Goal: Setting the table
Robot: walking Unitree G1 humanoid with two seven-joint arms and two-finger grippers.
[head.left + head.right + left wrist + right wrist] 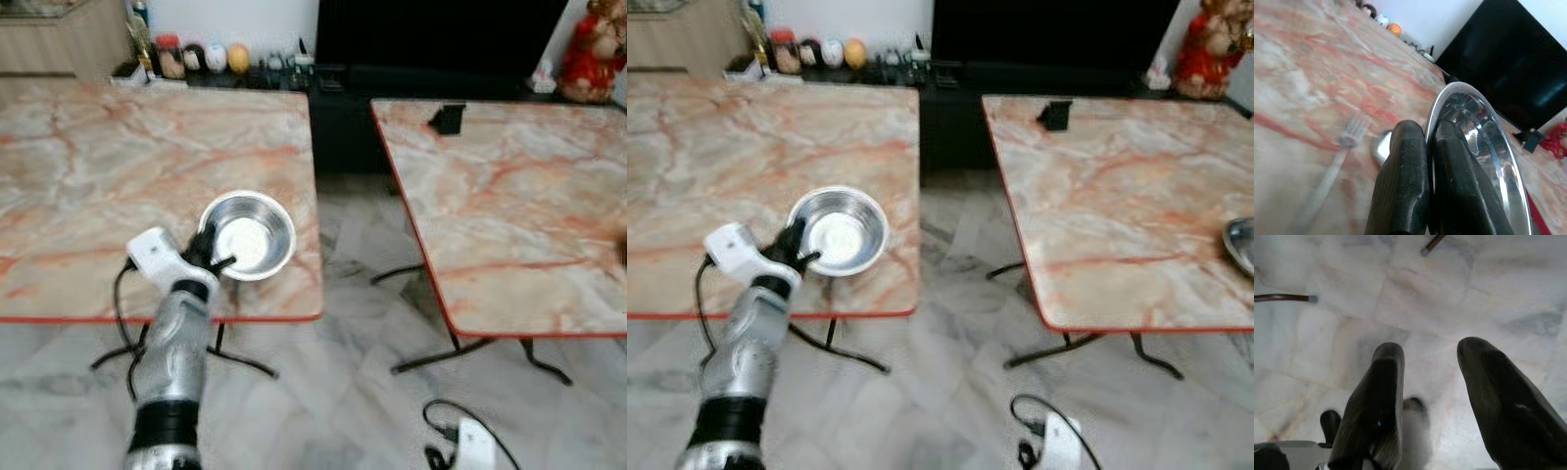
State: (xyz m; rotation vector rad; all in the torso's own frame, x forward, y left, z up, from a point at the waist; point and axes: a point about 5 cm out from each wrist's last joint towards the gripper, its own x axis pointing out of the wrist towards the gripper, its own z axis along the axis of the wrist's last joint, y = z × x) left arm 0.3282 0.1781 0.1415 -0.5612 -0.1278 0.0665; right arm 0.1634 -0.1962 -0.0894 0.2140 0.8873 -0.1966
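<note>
A round steel bowl (250, 235) is over the front right part of the left marble table (88, 176). My left gripper (211, 257) is shut on its near rim. In the left wrist view the fingers (1405, 161) pinch the bowl's rim (1484, 132), one inside and one outside. A fork (1352, 129) and a spoon (1382, 144) lie on the table just beyond them. My right gripper (1430, 352) hangs low over the marble floor, open with nothing between its fingers. A second steel dish (1242, 245) sits at the right edge of the right table.
The right marble table (509, 196) stands across a narrow floor gap and bears a small black object (448, 118). Jars and bottles (196, 57) line a low shelf behind. A black screen (441, 34) and a red figurine (593, 49) stand at the back.
</note>
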